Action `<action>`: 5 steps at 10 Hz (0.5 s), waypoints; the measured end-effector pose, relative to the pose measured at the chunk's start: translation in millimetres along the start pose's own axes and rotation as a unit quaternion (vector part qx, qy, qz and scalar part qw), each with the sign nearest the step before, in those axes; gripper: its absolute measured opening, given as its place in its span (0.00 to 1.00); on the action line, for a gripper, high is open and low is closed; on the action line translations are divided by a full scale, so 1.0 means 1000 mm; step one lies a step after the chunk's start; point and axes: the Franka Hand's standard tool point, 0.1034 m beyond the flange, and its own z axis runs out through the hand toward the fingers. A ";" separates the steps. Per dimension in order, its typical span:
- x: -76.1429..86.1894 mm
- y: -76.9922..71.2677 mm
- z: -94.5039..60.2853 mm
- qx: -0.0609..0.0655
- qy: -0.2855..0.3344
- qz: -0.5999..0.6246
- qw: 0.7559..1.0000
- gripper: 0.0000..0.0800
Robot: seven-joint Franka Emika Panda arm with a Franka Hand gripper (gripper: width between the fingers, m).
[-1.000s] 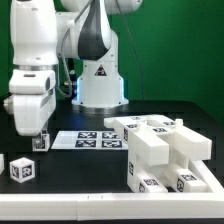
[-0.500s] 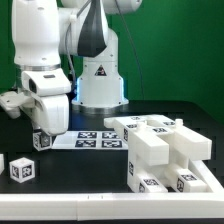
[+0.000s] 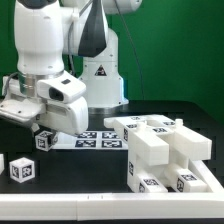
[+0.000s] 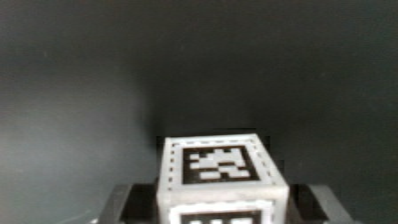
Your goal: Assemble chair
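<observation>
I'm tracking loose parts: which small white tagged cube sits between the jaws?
The small white plastic tagged cube beside the marker board; the cube nearer the camera lies free on the black table.

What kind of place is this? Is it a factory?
More likely a robot test lab: a white robot arm on a black table, a green backdrop, and a marker board beside tagged white chair parts. The arm holds one small tagged block.

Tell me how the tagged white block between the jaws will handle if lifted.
The block looks like moulded plastic: probably stiff and fairly light. Its flat sides suit the jaws, though the smooth finish might slip. Square edges: unlikely to roll.
</observation>
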 end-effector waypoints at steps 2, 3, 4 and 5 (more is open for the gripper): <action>0.000 -0.001 0.000 0.000 0.000 0.004 1.000 0.59; -0.001 -0.001 0.000 0.000 0.000 0.013 1.000 0.59; -0.003 -0.003 -0.005 0.000 -0.003 0.032 0.999 0.76; -0.005 -0.004 -0.008 0.000 -0.006 0.047 0.999 0.80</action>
